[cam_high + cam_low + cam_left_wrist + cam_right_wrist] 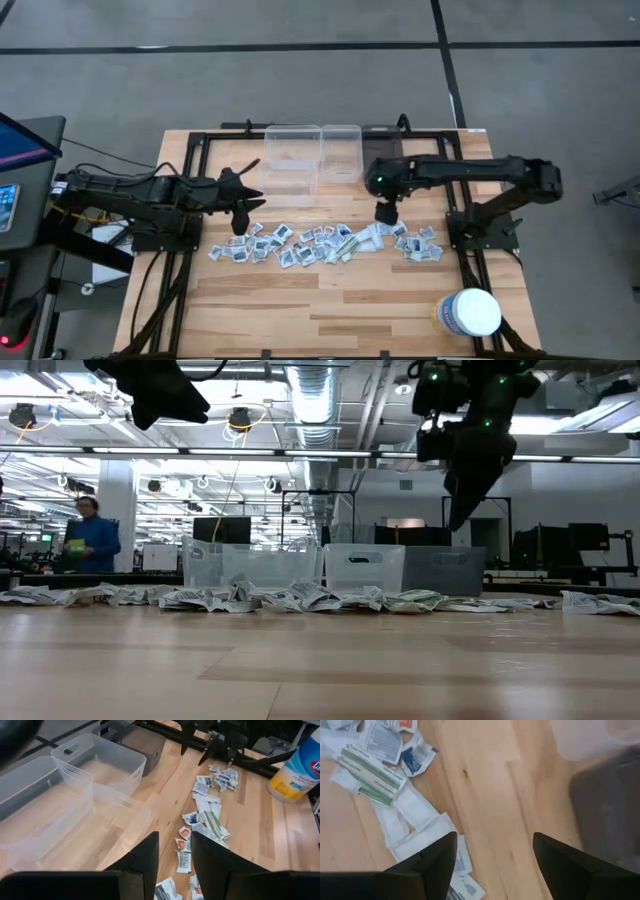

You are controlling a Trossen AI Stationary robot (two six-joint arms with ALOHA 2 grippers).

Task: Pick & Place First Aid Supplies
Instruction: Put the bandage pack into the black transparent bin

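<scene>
We've got the first aid supplies (320,243) strewn in a band across the desk (330,305), just in front of the clear bins (293,160), handy for sorting. Right claw (385,214) hovers wide open and empty above them; left claw (240,213) is parted, holding nothing.

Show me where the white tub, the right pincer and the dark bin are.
white tub (472,312), high view, on its lid.
right pincer (385,213), high view, between its fingertips.
dark bin (381,141), high view, on its floor.
</scene>
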